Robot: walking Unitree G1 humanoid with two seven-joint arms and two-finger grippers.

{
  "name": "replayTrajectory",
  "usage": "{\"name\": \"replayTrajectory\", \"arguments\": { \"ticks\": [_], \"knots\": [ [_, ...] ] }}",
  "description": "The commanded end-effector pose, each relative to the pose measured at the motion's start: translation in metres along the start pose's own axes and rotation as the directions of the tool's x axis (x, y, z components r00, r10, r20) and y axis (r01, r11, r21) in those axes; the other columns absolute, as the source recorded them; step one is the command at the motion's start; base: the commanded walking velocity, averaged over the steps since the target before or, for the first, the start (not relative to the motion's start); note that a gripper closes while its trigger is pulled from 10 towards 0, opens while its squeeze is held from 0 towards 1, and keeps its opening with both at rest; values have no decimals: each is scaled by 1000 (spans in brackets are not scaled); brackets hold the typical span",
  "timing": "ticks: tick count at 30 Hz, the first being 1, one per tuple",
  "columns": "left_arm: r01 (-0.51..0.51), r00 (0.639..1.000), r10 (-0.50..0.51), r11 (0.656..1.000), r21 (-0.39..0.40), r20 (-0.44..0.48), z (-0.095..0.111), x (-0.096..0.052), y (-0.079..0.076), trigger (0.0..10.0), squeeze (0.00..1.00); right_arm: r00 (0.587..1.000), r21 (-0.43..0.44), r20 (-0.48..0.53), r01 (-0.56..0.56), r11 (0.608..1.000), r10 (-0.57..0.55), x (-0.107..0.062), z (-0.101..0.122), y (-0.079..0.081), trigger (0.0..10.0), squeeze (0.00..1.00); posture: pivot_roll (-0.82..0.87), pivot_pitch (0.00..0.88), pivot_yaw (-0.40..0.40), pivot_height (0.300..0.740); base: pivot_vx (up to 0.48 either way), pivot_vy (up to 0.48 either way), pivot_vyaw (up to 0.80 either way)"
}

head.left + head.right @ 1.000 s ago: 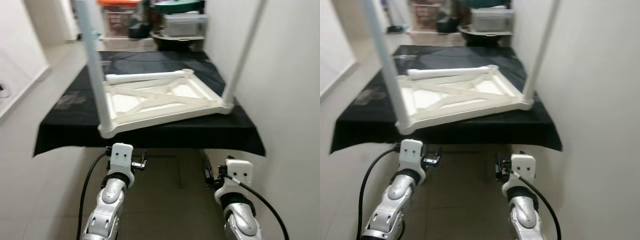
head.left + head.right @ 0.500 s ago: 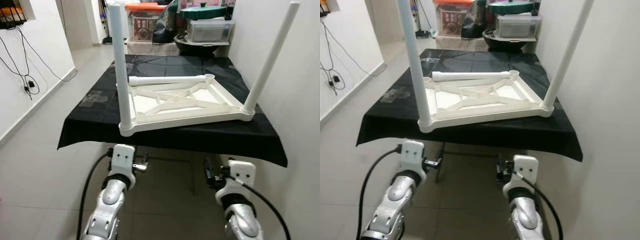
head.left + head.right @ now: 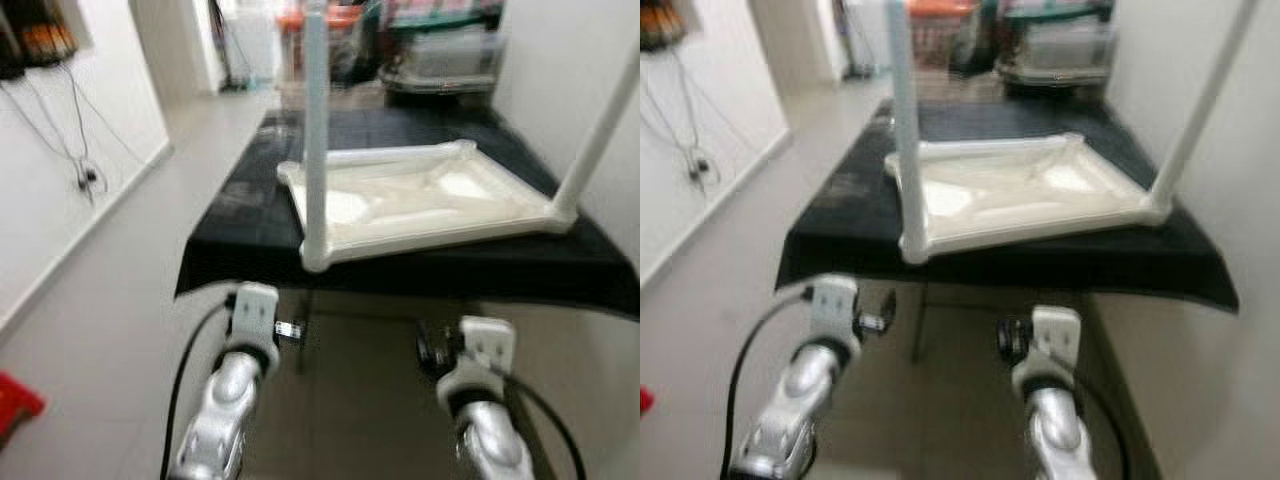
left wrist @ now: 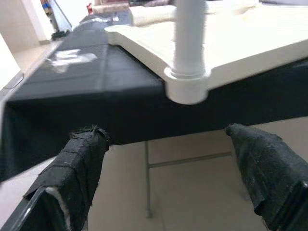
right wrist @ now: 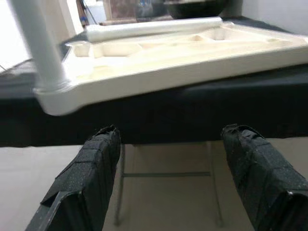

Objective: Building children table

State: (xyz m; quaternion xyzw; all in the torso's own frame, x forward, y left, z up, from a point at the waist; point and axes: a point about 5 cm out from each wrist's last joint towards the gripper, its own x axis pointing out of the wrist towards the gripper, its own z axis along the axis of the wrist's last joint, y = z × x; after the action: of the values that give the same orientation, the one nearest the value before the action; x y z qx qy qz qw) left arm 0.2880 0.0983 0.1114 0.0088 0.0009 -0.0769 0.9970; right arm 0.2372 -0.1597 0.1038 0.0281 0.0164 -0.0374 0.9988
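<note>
— Where's the little table they're building?

— Upside down on the black cloth [image 3: 230, 225] covering the work table. The white tabletop [image 3: 430, 205] lies flat with its ribbed underside up. Two legs already stand in the near corners: one leg [image 3: 315, 130] on the robot's left, another leg [image 3: 600, 130] on its right by the wall. A loose leg [image 3: 385, 156] lies along the far edge of the tabletop.

— And the robot's hands?

— Both low, in front of the cloth's hanging edge, a little above the height of the tabletop. The left gripper [image 4: 173, 178] has its fingers spread wide with nothing between them, pointed forward toward the socket of the near left leg. The right gripper [image 5: 168, 178] is just as wide apart and empty, facing the front rim.

— What worries you?

— The head views are blurred, so I'd guess the robot is on the move. The near left corner of the tabletop reaches the very edge of the cloth. If an arm comes too close it could knock that corner or the tall leg, and the whole thing might slide or tip. The loose leg is round too; a bump could send it rolling off toward the storage boxes [image 3: 440, 55] behind.
</note>
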Motion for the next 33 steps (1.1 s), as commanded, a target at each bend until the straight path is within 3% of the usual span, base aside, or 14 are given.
{"name": "replayTrajectory", "arguments": {
  "ticks": [1, 15, 26, 33],
  "knots": [
    [-22, 1000, 22, 1000, -2, -3, -1, -1, 5, 10000, 0, 1000, 22, -6, -18, 1000, 18, 0, 0, 6, 10000, 0, 59, 0, -42, 740, 0, 0, 0],
    [-8, 1000, 8, 1000, 5, 3, 0, -1, 3, 10000, 0, 1000, 33, -6, -29, 999, 29, 1, 0, 6, 10000, 0, 59, 0, -43, 740, 0, 0, 0],
    [-12, 1000, 12, 1000, 0, -8, -2, -2, 4, 10000, 0, 991, 8, -8, -132, 991, 132, 1, 1, 19, 10000, 0, 60, 0, -43, 740, 260, 0, 0],
    [-10, 1000, 10, 1000, 3, -5, -1, -1, 4, 10000, 0, 983, -11, -7, -184, 983, 184, 1, 1, 26, 10000, 0, 61, 0, -46, 740, 263, 0, 686]
  ]
}}
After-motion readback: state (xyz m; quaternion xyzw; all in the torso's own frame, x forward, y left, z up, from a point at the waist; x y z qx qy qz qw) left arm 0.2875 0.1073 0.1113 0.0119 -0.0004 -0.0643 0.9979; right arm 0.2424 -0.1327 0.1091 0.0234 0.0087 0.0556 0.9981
